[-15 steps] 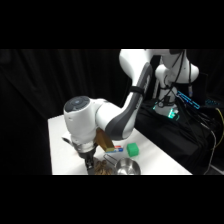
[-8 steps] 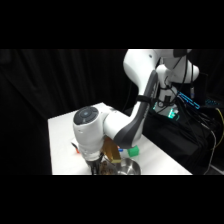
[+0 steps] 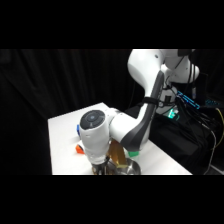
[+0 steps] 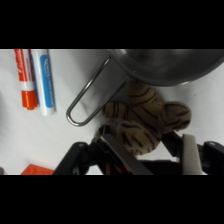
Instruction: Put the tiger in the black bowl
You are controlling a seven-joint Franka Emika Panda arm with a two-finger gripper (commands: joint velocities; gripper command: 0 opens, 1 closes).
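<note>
tiger [image 4: 142,122] beside metal bowl [image 4: 165,65]

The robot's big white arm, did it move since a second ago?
Yes. Seen from the side, the arm has slid toward the table's front right edge and dropped lower.

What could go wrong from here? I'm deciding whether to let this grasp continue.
The tiger lies against the silver metal bowl and its wire handle, so the gripper might snag or drag them when lifting.
</note>
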